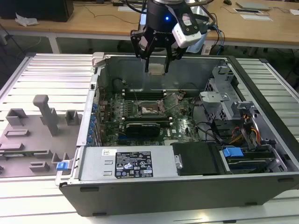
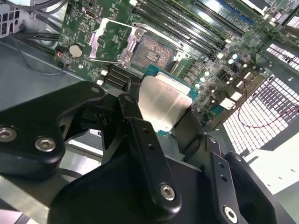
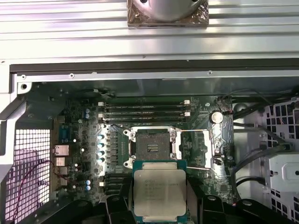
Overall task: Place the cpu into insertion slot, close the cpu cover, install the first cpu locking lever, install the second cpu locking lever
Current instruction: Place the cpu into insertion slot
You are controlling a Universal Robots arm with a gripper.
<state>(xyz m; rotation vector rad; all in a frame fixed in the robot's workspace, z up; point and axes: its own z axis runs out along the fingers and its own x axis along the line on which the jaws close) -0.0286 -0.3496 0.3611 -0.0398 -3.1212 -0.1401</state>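
Observation:
My gripper (image 1: 155,68) hangs above the open computer case, shut on the cpu (image 1: 155,70), a flat square chip with a dull metal top. In both wrist views the cpu (image 2: 164,103) (image 3: 160,190) sits level between the black fingers (image 2: 140,135). The insertion slot (image 1: 150,109) (image 3: 151,147) (image 2: 150,54) lies bare on the green motherboard, below and a little nearer than the chip. The cpu cover (image 3: 195,148) (image 2: 110,40) is swung open and lies beside the socket. A thin lever wire (image 3: 198,130) runs along it.
Long black memory slots (image 3: 145,110) run beside the socket. A labelled power supply box (image 1: 126,163) fills the case's front, with drive cages and cables (image 1: 233,116) on the exterior view's right. Grey fixture blocks (image 1: 42,121) stand outside the case on the exterior view's left.

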